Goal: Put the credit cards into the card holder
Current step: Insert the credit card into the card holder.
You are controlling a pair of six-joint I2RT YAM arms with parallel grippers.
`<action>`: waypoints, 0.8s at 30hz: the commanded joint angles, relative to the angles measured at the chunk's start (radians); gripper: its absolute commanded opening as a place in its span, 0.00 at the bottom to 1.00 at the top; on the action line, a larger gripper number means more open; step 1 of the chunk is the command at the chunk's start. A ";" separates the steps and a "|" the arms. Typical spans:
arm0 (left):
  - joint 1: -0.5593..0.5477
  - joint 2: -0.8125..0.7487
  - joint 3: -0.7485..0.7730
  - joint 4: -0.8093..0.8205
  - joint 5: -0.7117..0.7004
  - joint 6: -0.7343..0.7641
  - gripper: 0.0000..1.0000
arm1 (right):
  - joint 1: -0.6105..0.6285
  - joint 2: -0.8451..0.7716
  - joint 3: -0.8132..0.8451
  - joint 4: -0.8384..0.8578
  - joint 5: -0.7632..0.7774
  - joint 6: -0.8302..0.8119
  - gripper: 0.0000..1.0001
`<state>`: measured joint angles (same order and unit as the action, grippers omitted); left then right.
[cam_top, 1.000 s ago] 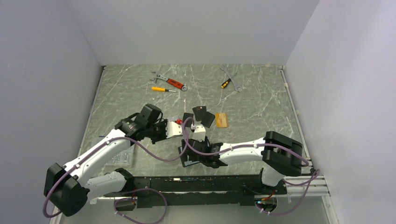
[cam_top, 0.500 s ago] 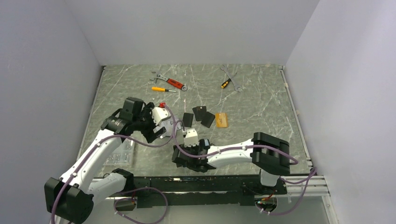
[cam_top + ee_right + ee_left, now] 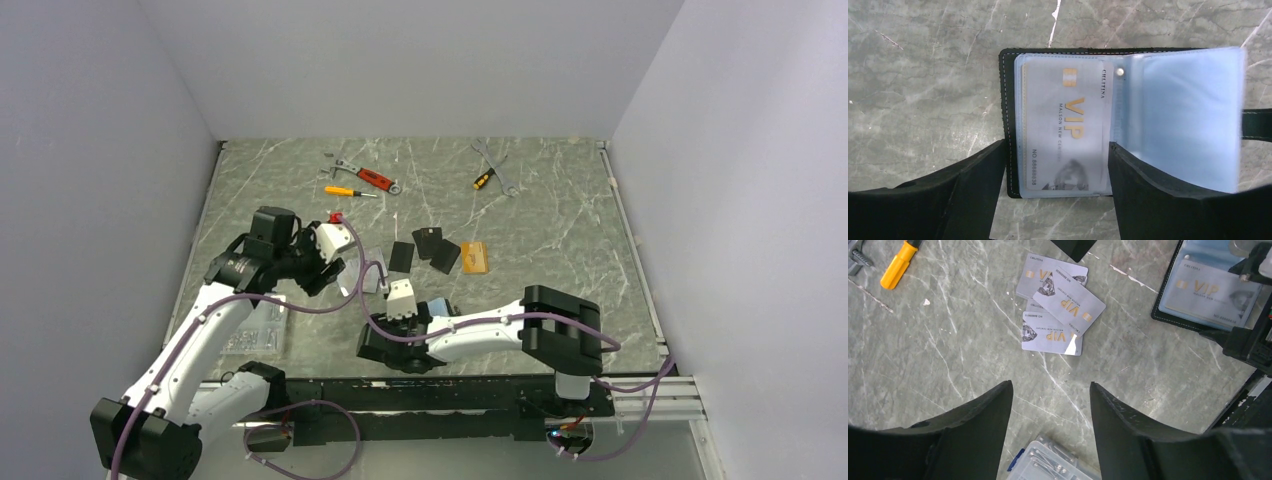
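The card holder (image 3: 1004, 125) lies open on the table with a silver VIP card (image 3: 1065, 125) in its clear sleeve; another sleeve (image 3: 1188, 115) is flipped up to the right. My right gripper (image 3: 1057, 145) is open, with its jaws on either side of the holder's near end. In the top view the holder (image 3: 438, 308) is beside my right gripper (image 3: 415, 322). My left gripper (image 3: 1050, 387) is open and empty above bare table. Four silver cards (image 3: 1055, 305) lie overlapped ahead of it, left of the holder (image 3: 1208, 290). Black cards (image 3: 428, 240) and a gold card (image 3: 474, 257) lie farther back.
A clear plastic box (image 3: 1053, 465) (image 3: 262, 335) lies under my left gripper, near the left arm. A yellow screwdriver (image 3: 345, 191), a red-handled wrench (image 3: 370, 178) and another wrench (image 3: 495, 165) lie at the back. White walls enclose the table.
My left gripper has pulled back to the left, away from the card holder. My right arm has shifted left and nearer, staying over the holder.
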<state>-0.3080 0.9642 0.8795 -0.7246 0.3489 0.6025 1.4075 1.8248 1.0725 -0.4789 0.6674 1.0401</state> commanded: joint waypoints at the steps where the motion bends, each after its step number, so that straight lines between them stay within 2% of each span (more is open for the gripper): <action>1: 0.004 0.007 0.042 0.016 0.039 -0.031 0.56 | 0.011 -0.004 0.001 -0.088 0.033 0.007 0.69; 3: 0.005 0.015 0.042 0.017 0.052 -0.036 0.46 | 0.011 -0.021 -0.002 -0.095 0.036 0.013 0.67; 6: 0.005 0.045 0.053 0.015 0.071 -0.046 0.41 | 0.009 -0.059 0.001 -0.100 0.035 0.001 0.86; 8: 0.004 0.081 0.069 -0.001 0.087 -0.043 0.43 | -0.001 -0.105 -0.004 -0.097 0.029 -0.019 0.94; 10: 0.004 0.100 0.084 -0.018 0.101 -0.036 0.56 | -0.023 -0.175 -0.028 -0.084 0.009 -0.035 0.97; 15: 0.003 0.108 0.091 -0.020 0.139 -0.020 0.55 | -0.109 -0.462 -0.170 -0.010 -0.088 -0.047 0.99; 18: -0.001 0.131 0.102 -0.038 0.170 -0.023 0.52 | -0.198 -0.670 -0.359 0.074 -0.172 -0.014 0.98; 21: -0.025 0.163 0.086 -0.049 0.206 -0.012 0.45 | -0.273 -0.877 -0.569 0.205 -0.275 0.020 0.96; 24: -0.104 0.189 0.036 -0.017 0.202 0.016 0.35 | -0.342 -1.042 -0.756 0.336 -0.375 0.042 0.94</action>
<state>-0.3359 1.1252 0.9451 -0.7528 0.4927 0.5842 1.1240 0.9203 0.4957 -0.3195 0.4606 1.0412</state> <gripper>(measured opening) 0.389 0.951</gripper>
